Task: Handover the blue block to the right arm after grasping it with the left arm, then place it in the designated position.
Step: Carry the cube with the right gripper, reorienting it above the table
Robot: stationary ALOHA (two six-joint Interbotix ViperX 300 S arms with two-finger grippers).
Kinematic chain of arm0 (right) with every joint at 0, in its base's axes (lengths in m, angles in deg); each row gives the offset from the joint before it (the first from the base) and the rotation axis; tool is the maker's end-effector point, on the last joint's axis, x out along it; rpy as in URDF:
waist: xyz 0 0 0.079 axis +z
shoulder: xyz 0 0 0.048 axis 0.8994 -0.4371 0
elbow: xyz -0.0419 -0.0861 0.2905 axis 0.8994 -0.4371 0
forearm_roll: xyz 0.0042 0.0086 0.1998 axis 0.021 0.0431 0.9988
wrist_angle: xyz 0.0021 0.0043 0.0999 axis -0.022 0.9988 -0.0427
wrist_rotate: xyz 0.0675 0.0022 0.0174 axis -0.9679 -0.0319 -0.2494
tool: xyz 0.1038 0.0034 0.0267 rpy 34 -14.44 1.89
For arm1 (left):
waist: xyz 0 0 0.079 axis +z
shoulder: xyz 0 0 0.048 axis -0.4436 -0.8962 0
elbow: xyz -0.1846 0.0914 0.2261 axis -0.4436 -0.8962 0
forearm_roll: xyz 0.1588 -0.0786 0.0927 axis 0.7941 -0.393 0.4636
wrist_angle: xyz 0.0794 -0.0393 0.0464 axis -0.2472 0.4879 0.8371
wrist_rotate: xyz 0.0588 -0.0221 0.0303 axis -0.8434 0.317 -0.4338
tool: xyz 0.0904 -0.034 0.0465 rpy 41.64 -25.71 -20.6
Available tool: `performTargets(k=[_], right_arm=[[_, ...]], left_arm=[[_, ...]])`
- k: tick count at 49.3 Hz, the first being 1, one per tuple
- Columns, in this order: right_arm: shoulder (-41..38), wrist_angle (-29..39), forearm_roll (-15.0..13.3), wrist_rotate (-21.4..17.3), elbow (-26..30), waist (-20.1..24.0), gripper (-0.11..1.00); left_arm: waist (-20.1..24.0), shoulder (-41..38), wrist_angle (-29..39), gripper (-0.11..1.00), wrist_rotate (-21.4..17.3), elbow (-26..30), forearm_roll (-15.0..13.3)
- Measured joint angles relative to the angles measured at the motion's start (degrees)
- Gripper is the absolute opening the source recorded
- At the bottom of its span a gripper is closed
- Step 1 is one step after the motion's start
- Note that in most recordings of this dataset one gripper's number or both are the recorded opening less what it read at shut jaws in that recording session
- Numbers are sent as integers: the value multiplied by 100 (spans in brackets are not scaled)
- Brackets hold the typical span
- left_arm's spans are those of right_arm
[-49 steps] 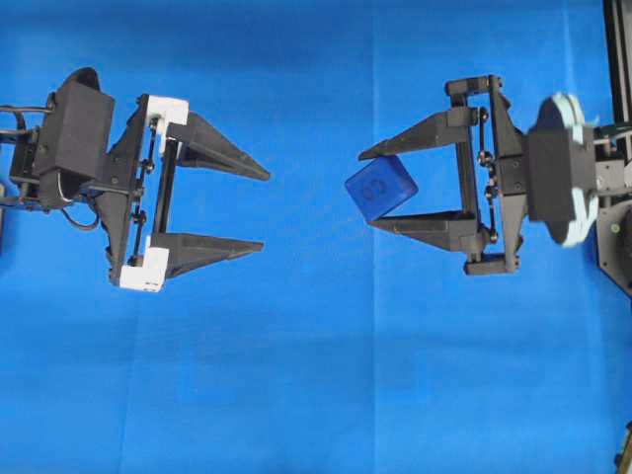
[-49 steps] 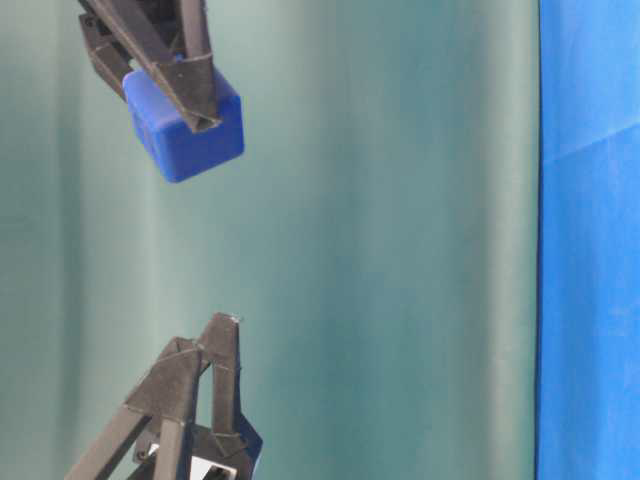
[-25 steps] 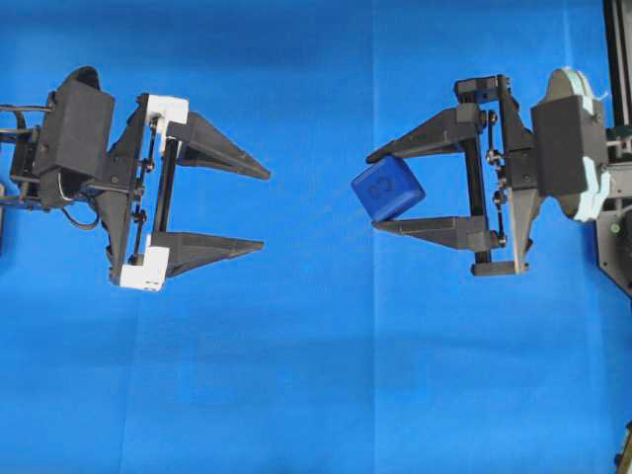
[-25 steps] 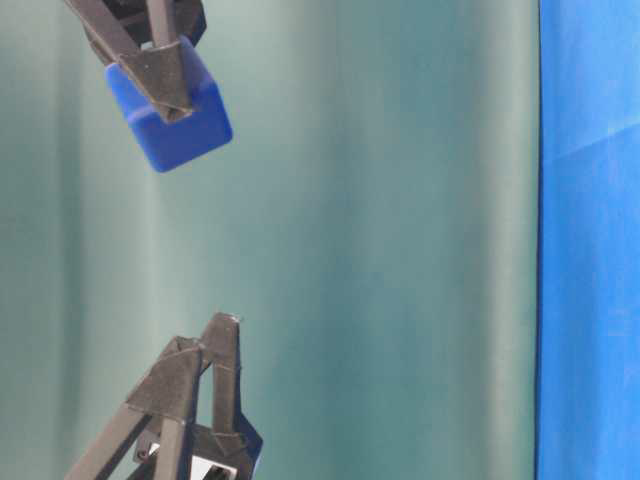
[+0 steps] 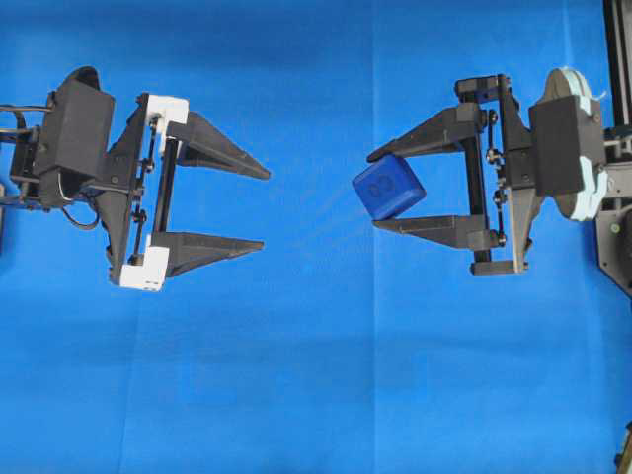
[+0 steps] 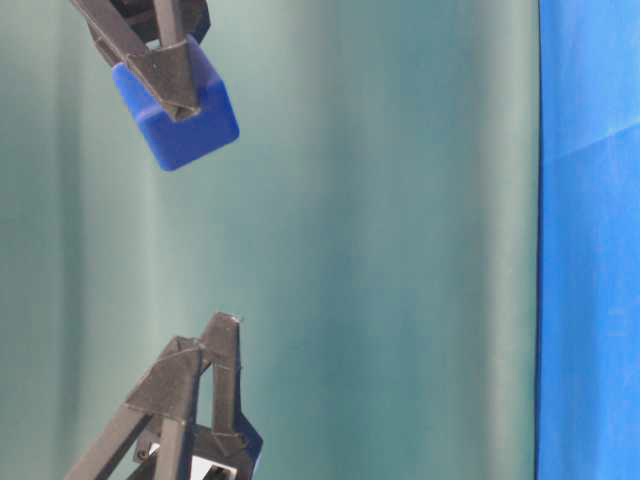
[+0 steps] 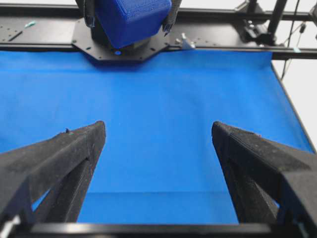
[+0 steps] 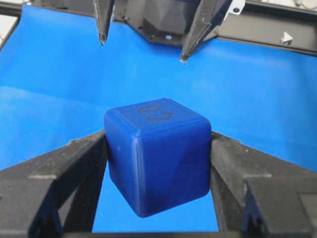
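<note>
Round embossed mark on top face of blue block (image 5: 389,190), not readable as writing. Block right of centre in overhead view, clamped between fingers of right gripper (image 5: 373,191), tilted, clear of blue cloth (image 5: 316,375). Right arm (image 5: 553,158) reaching in level from right edge. Left gripper (image 5: 265,209) at left, jaws spread wide, empty, well apart from block.

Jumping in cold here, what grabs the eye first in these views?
The small dark-blue cube, pinched between the fingertips of the black-mounted right gripper at right in the overhead view, above the bright blue cloth. Opposite at left, the white-mounted left gripper gapes open and empty.
</note>
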Motion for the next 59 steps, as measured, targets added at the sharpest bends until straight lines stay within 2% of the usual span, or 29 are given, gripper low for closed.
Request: performTargets(k=[37,42,53,59], right_arm=[[0,193,9,-114,0,9,52],[0,404,0,-193,0,53,52],[0,1318,44,-299,0,325,52],[0,1775,211,-308,0,492,52]], left_arm=[[0,0,0,93,0,0,0],[0,0,-9,93,0,0,9],[0,0,0,93,0,0,9],[9,0,-9,93,0,0,9]])
